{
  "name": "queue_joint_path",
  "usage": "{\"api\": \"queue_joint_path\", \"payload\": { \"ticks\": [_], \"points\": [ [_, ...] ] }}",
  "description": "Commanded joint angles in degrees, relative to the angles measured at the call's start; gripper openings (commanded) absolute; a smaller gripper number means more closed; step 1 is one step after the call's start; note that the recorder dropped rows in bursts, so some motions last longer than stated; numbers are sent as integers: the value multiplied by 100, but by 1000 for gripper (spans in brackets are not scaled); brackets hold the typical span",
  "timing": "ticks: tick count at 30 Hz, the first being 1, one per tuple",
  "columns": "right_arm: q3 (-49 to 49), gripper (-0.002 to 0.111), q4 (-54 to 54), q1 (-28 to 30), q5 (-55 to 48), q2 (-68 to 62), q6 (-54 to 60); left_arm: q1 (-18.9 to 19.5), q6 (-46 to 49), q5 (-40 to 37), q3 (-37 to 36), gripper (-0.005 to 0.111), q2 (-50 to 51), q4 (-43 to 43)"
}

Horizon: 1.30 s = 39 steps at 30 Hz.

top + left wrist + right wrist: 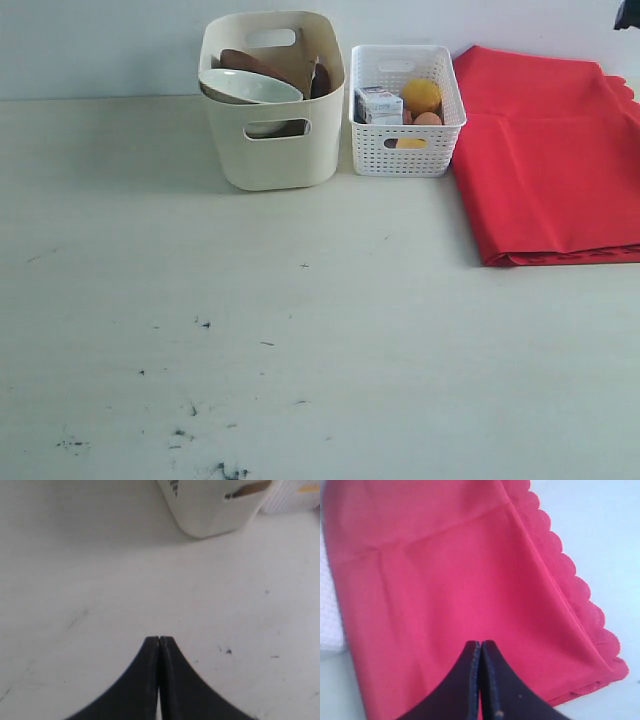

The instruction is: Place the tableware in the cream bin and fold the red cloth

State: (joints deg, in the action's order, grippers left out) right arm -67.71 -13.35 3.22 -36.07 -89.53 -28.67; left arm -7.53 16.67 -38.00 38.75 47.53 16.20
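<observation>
The cream bin (272,150) stands at the back of the table and holds tableware: a pale bowl (248,86), a brown plate (255,64) and a dark wooden piece (320,80). The red cloth (545,160) lies folded flat at the back right, its scalloped edge (570,570) showing in the right wrist view. My left gripper (159,639) is shut and empty above bare table, with the cream bin (215,510) ahead of it. My right gripper (481,643) is shut and empty, hovering over the red cloth (445,580). Only the tip of my right gripper shows in the exterior view.
A white lattice basket (407,150) stands right of the bin, between it and the cloth, holding a milk carton (378,104), a lemon (421,95) and an egg (428,119). The pale table (300,330) carries small dark specks near its front.
</observation>
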Motion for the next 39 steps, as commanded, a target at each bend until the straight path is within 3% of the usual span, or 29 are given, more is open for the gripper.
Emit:
{"api": "queue_joint_path", "payload": {
  "ticks": [1, 6, 13, 31, 39],
  "points": [
    [950, 0, 456, 5, 921, 1160, 9, 10, 109, 46, -52, 2, -1041, 242],
    [1796, 0, 587, 5, 1792, 2195, 9, 10, 109, 204, -446, 2, -2254, 379],
    [1878, 0, 587, 5, 1844, 2759, 9, 10, 109, -60, -834, 2, -3362, 378],
    [1878, 0, 587, 5, 1901, 2298, 9, 35, 109, -87, -834, 2, -3745, 378],
    [1878, 0, 570, 5, 1901, 2297, 9, 662, 148, 269, -914, 2, -4358, 350]
  ]
}}
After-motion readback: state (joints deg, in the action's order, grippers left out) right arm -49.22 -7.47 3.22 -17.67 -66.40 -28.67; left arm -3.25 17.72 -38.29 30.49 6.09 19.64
